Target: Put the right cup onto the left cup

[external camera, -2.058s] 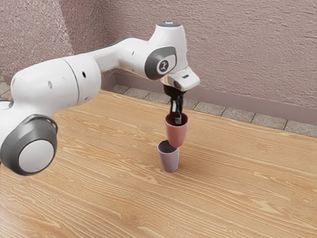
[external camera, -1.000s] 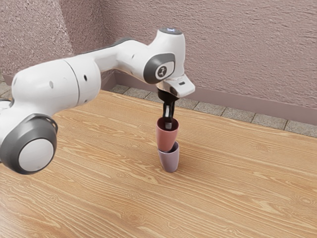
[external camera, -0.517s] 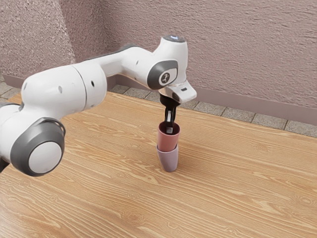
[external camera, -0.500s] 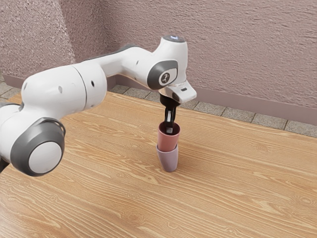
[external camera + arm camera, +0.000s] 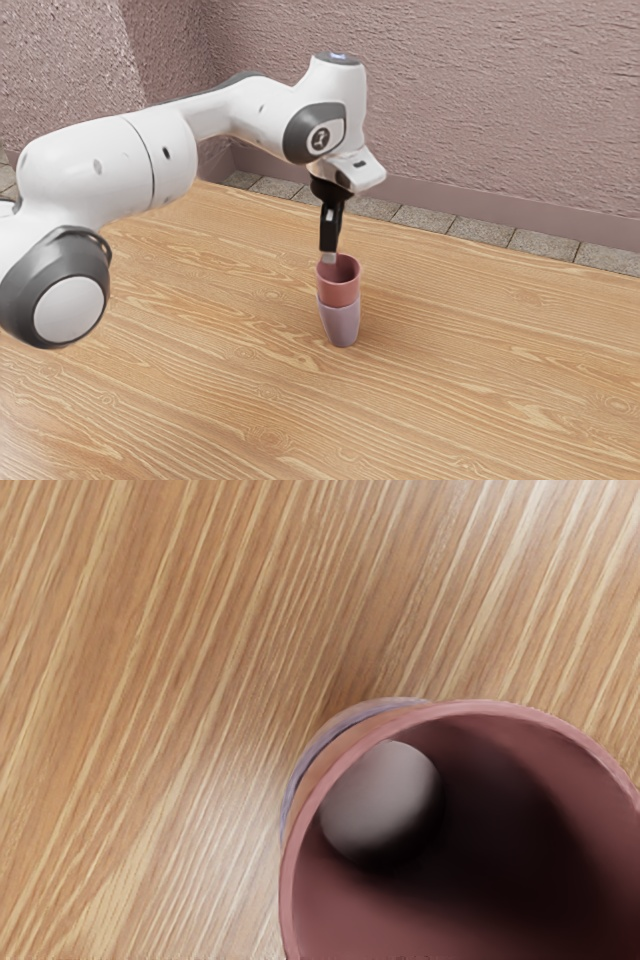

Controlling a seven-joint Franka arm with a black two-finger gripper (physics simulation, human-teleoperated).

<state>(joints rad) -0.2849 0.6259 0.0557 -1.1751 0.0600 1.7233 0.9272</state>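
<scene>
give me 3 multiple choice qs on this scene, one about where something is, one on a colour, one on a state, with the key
1. Where is the red cup?
A) beside the lower cup
B) set into the lower cup's mouth
C) underneath the lower cup

2. What colour is the lower cup?
A) light purple
B) green
C) yellow

3. How does the red cup stand?
A) upside down
B) lying on its side
C) upright, mouth up

Key:
1 B: its bottom part disappears inside the lower cup's rim.
2 A: the outer wall shows pale purple in the exterior view.
3 C: both views look down into its open mouth.
</scene>
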